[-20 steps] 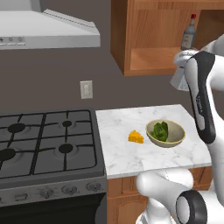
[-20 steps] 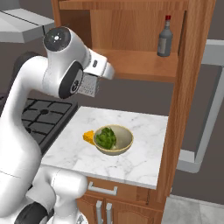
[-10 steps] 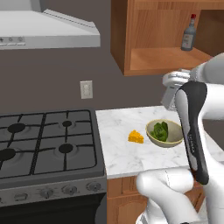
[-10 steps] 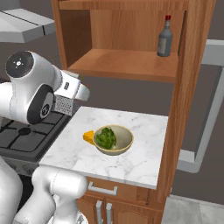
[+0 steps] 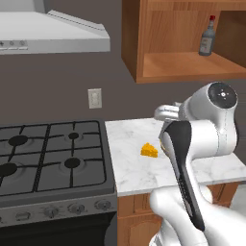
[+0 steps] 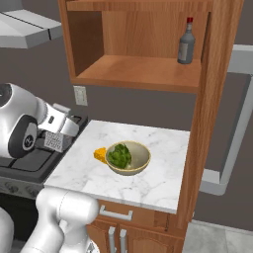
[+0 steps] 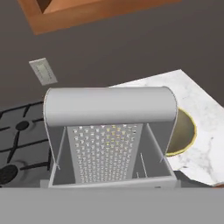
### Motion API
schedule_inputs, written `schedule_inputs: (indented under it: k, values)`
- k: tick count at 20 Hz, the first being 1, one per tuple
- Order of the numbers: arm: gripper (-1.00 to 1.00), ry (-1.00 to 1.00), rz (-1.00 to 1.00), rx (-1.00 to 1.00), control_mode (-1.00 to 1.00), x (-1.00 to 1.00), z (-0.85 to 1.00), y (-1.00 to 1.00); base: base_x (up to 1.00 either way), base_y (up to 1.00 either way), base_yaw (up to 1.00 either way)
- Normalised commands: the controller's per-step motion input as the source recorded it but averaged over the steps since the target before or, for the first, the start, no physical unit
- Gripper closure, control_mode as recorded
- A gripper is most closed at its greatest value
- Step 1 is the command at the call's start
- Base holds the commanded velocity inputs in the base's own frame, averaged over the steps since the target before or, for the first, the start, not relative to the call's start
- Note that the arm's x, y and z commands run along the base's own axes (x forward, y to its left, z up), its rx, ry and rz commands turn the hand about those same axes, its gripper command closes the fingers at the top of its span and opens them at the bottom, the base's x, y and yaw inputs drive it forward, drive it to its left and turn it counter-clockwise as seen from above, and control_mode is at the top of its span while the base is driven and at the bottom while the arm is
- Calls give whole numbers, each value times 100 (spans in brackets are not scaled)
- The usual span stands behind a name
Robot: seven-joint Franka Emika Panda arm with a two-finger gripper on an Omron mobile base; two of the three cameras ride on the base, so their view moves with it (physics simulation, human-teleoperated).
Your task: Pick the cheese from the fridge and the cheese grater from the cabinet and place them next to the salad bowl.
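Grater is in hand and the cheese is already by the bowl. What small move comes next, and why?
Probably carry the cheese grater rightward and down onto bare marble near the salad bowl. It hangs above the counter's stove-side edge, held in the gripper, while the cheese already lies beside the bowl.

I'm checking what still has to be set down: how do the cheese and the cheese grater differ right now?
The cheese is a small yellow-orange wedge; the cheese grater is a grey perforated metal box with a handle. The cheese lies on the marble counter right beside the salad bowl; the grater hangs in the gripper over the counter's stove-side edge, off the surface. Both are small and near the bowl.
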Motion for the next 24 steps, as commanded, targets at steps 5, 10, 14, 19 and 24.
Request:
schedule_inputs:
  k: [5, 10, 14, 19, 24]
  values:
    - [100, 14, 0, -1, -100, 19, -51, 17, 0, 0, 0]
    - [100, 13, 0, -9, -100, 33, -51, 7, 0, 0, 0]
    - [100, 0, -6, -5, -100, 10, -52, 11, 0, 0, 0]
    - [100, -14, 0, -9, -100, 1, -52, 20, 0, 0, 0]
    - [100, -21, 0, -2, -100, 15, -39, 5, 0, 0, 0]
